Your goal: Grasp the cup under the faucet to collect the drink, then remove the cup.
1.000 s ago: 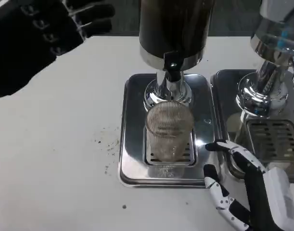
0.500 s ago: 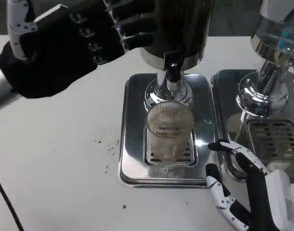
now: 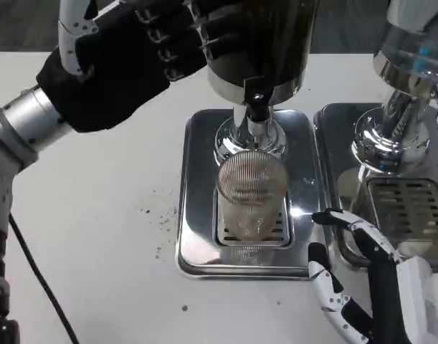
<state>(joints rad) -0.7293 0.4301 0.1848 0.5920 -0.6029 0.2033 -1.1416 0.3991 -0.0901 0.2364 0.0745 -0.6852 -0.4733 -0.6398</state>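
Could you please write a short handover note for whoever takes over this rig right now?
Left hand: raised at the dispenser, fingers against its dark body, holding nothing.
Right hand: open, beside the drip tray, not touching the cup.
Cup stands upright on the tray grate under the faucet.
Done: cup in place.
Left: grasp the cup, collect the drink, remove it.

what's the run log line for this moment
cup: upright on drip tray, under faucet | left hand: raised at dispenser | right hand: open, right of cup, apart
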